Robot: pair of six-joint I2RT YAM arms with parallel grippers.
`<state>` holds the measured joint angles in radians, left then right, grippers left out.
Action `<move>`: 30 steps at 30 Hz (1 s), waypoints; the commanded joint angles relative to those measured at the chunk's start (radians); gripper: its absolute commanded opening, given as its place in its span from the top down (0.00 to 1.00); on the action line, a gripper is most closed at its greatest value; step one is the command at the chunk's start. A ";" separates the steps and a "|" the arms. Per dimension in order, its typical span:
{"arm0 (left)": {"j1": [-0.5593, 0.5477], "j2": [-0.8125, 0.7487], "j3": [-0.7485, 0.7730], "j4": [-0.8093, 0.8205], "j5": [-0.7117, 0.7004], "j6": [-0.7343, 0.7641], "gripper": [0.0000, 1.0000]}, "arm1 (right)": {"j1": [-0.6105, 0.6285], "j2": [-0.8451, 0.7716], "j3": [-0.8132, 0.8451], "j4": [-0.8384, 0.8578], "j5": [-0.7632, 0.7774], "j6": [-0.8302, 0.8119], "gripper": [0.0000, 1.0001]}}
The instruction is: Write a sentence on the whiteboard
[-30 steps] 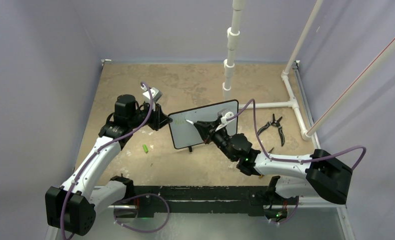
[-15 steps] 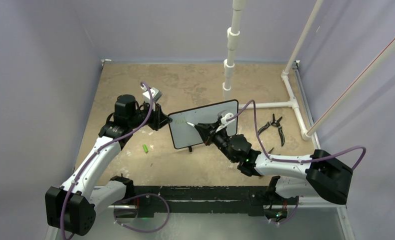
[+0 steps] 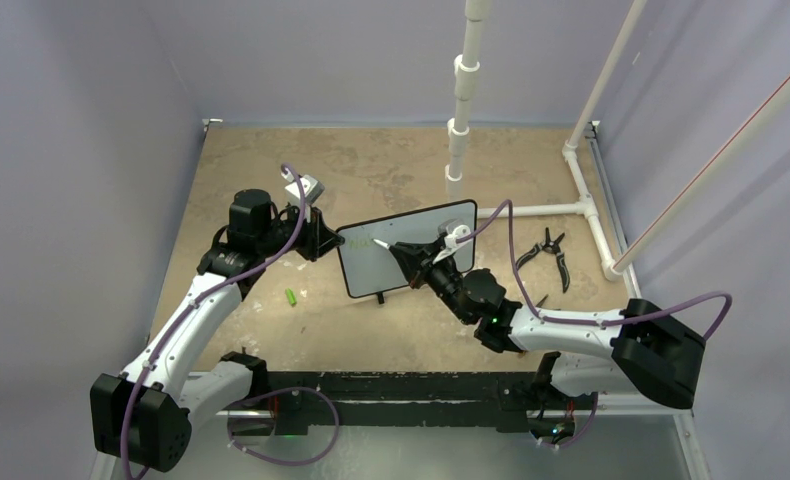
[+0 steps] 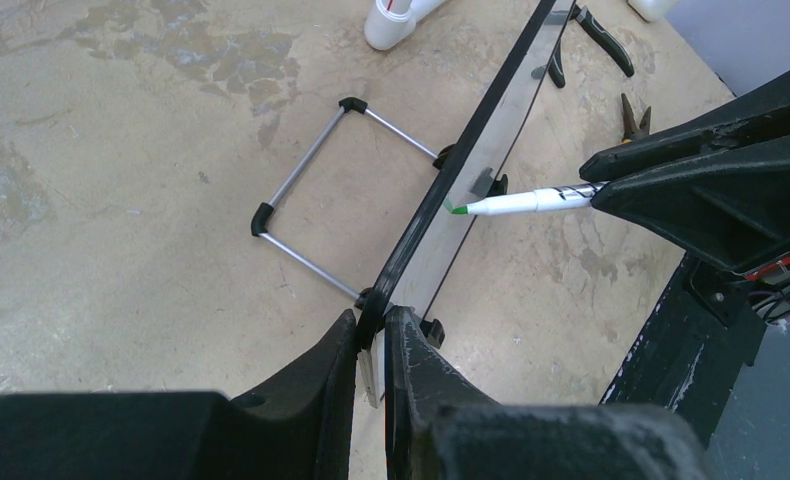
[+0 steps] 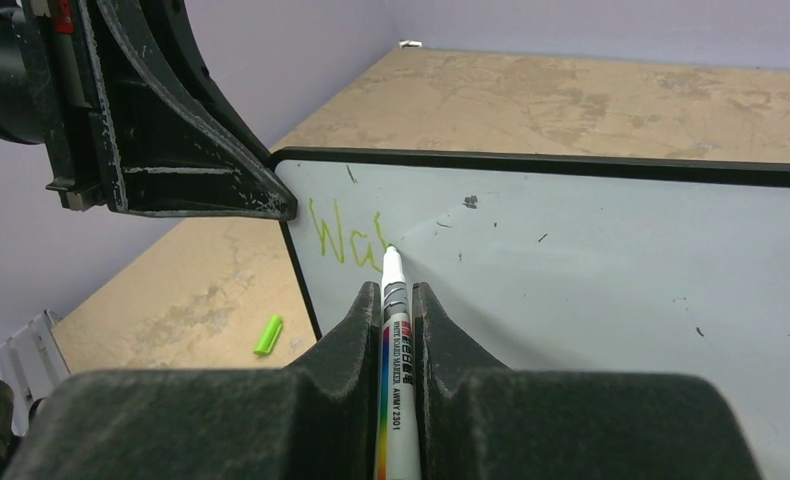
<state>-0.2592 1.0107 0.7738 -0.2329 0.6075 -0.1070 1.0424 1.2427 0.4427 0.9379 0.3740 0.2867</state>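
Right gripper (image 5: pixel 399 295) is clamping a whiteboard marker (image 5: pixel 391 270) between closed fingers. The marker's green tip is touching the whiteboard (image 5: pixel 621 250) just after the first green letters of the sentence (image 5: pixel 346 232), near the upper left corner. Left gripper (image 4: pixel 371 322) is pinching the board's black frame at its left edge, jaws closed on it. It is steadying the board on its long edge on the tan table (image 3: pixel 371 160), with a thin wire stand (image 4: pixel 306 160) sitting behind it. That board is looking light and stiff, so pen pressure is likely tipping or sliding it easily. The frame edge is offering the safest hold, since fresh ink on the glossy face is probably smearing at a touch. How firmly the stand is bracing it is hard to judge from these views. A green cap (image 3: pixel 290 297) is lying on the table near the board's left end
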 commanded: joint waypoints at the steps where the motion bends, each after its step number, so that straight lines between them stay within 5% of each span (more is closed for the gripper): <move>1: 0.006 -0.023 -0.001 0.024 -0.009 0.026 1.00 | -0.002 0.010 0.031 0.056 0.033 -0.033 1.00; 30: 0.006 -0.032 -0.002 0.019 -0.021 0.027 1.00 | -0.002 -0.023 0.010 0.012 0.104 0.011 1.00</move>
<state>-0.2592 1.0096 0.7734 -0.2329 0.5976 -0.1070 1.0473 1.2404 0.4427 0.9485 0.4427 0.3042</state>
